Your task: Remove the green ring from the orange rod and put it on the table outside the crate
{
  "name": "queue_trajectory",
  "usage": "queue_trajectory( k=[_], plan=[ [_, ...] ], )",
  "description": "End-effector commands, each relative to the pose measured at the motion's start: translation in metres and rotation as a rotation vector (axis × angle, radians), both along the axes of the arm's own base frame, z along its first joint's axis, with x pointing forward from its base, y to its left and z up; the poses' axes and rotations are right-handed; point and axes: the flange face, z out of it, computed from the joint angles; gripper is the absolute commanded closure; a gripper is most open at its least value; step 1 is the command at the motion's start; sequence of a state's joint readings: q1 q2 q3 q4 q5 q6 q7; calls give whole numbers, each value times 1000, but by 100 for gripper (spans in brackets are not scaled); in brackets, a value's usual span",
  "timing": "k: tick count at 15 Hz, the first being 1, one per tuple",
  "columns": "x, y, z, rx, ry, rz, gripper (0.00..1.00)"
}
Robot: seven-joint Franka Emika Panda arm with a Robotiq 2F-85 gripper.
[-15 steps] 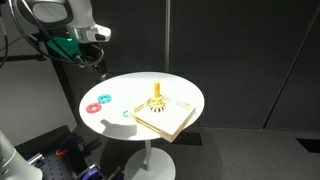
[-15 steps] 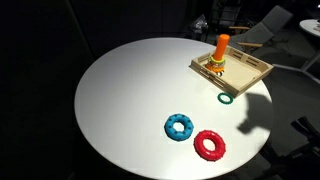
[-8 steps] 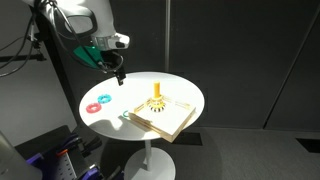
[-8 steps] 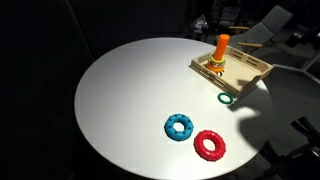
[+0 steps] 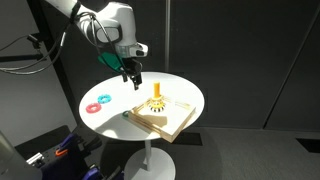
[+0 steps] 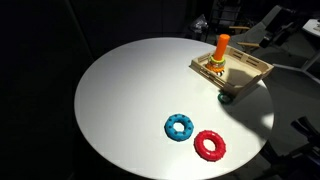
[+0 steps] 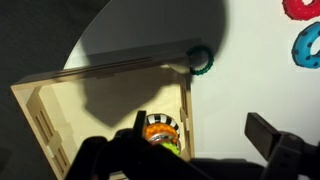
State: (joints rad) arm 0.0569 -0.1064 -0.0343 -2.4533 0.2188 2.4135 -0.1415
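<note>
Shadow covers the green ring, which we see lying flat on the table just outside one corner of the crate; whether it touches the wood we cannot tell. In the wrist view the same ring sits right beside the outer corner of the crate, on the white surface and not inside the tray. Within the crate, the orange rod stands upright on its striped base, and the green ring is not on it; from the wrist camera we look down on that base near one wall. Farther out on the table, well apart from the crate, the blue ring and the red ring lie close together. Above all this the pincer hangs in the air over the table, between the two rings and the crate, holding nothing. In the wrist view its dark fingers stand apart, with the rod's base showing between them. The arm reaches in from the upper edge of an exterior view.
</note>
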Motion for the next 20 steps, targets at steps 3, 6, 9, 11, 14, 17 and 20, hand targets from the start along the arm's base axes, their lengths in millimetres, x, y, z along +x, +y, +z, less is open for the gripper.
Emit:
queue_trajectory(
  k=[3, 6, 9, 11, 14, 17, 20],
  plan=[
    [4, 0, 0, -1, 1, -1, 0],
    [16, -5, -11, -8, -11, -25, 0],
    [28, -10, -27, -27, -33, -44, 0],
    [36, -12, -39, -35, -46, -50, 0],
    [49, -11, -58, -52, -70, -55, 0],
    [62, -8, -76, -71, -98, -55, 0],
    [76, -6, -92, -98, -117, -58, 0]
  ],
)
